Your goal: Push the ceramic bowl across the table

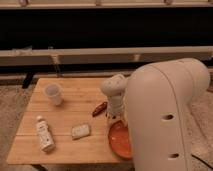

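Note:
The ceramic bowl (119, 140), wide, glossy and orange-red, sits at the near right corner of the light-brown wooden table (75, 107); its right side is hidden behind my white arm. My gripper (114, 118) hangs from the white wrist just above the bowl's far rim. Whether it touches the rim cannot be told.
A translucent white cup (53, 94) stands at the far left. A small white bottle (44, 133) lies near the left front edge. A pale wrapped snack (80, 131) lies in the middle front. A reddish-brown item (99, 108) lies left of the gripper. My bulky arm (165, 115) covers the right side.

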